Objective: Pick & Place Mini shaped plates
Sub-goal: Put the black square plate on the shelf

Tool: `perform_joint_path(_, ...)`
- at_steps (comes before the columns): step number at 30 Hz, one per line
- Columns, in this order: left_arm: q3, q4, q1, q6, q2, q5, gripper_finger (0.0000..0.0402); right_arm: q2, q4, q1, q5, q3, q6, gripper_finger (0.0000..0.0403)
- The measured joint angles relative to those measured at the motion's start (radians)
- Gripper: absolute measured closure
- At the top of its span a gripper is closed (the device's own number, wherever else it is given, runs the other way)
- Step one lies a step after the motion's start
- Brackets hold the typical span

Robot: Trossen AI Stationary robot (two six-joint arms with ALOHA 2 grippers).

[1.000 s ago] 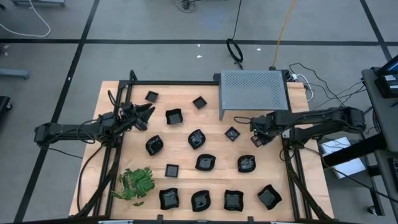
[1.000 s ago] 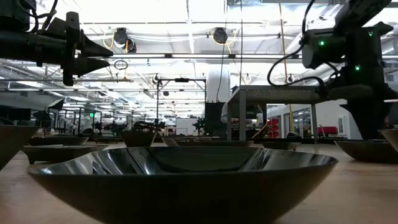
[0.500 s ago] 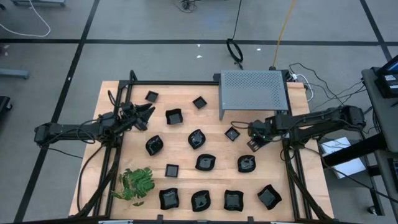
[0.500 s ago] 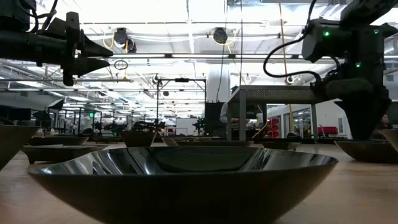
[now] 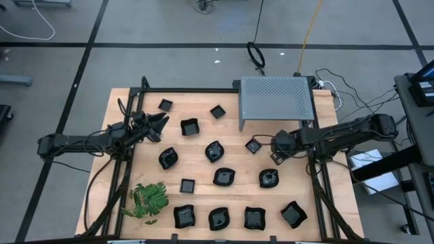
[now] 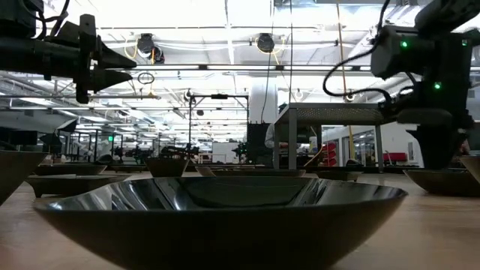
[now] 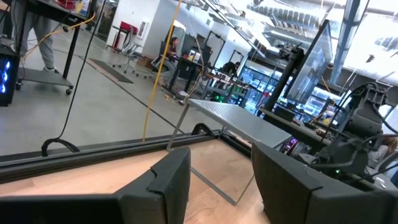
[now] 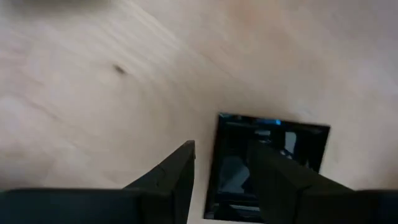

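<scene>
Several small glossy black plates (image 5: 214, 151) rest flat on their bases across the wooden table; one (image 6: 225, 202) fills the front of the low view. My right gripper (image 5: 274, 154) points down, open, just right of a small square plate (image 5: 253, 146). In the right wrist view the gripper (image 8: 224, 155) straddles that plate's near rim (image 8: 219, 155), one finger outside it and one over its hollow. My left gripper (image 5: 163, 123) waits open above the table's left side, next to a square plate (image 5: 189, 127), and also shows high in the low view (image 6: 127, 67). My right gripper comes from above with its open fingers on either side of the small square plate's rim (image 8: 219, 155). I cannot tell whether either finger (image 8: 273, 174) touches the plate, which lies flat on the table.
A large grey perforated box (image 5: 276, 98) stands at the far edge just behind my right gripper. A green leafy sprig (image 5: 149, 200) lies near the left front corner. A black frame (image 5: 315, 183) runs along the table's sides. Bare wood (image 5: 237, 159) shows between the plates.
My right gripper has moved a little toward the table's left and near edge and come down toward the small square plate. The plates have stayed where they were.
</scene>
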Motion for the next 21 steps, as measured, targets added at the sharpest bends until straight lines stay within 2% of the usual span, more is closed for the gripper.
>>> perform_joint_path(12,0.000,0.000,0.000,0.000,0.000,0.000,0.0229,0.010,0.057,0.000,0.001,-0.079,0.042,0.0273)
perform_joint_path(21,0.000,0.000,0.000,0.000,0.000,0.000,0.0229,0.007,0.075,0.001,-0.064,-0.081,0.002,0.0346)
